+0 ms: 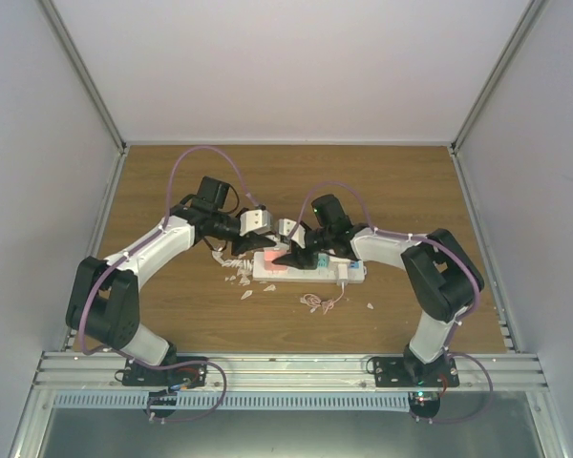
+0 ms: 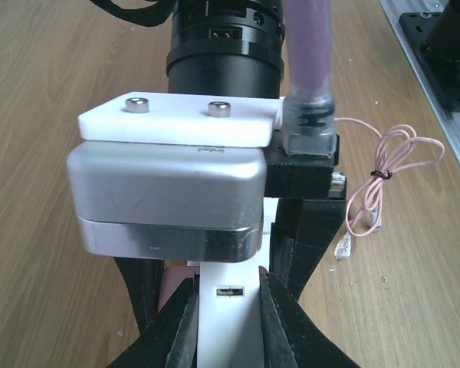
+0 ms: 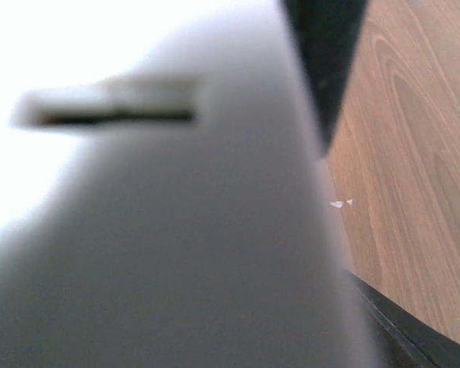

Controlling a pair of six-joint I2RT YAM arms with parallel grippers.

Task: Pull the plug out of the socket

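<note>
Socket (image 1: 310, 270), a long white strip with pastel faces, lies mid-table between both arms. It looks like light, rigid plastic that would lift with the plug unless braced at its end. The plug cannot be made out clearly. Left gripper (image 2: 228, 280) is clenched on a white slotted part, held up above the strip. Right gripper (image 1: 298, 258) sits over the strip, its grasp unclear. A thin pink cable (image 2: 383, 180) lies beside. No writing is readable.
</note>
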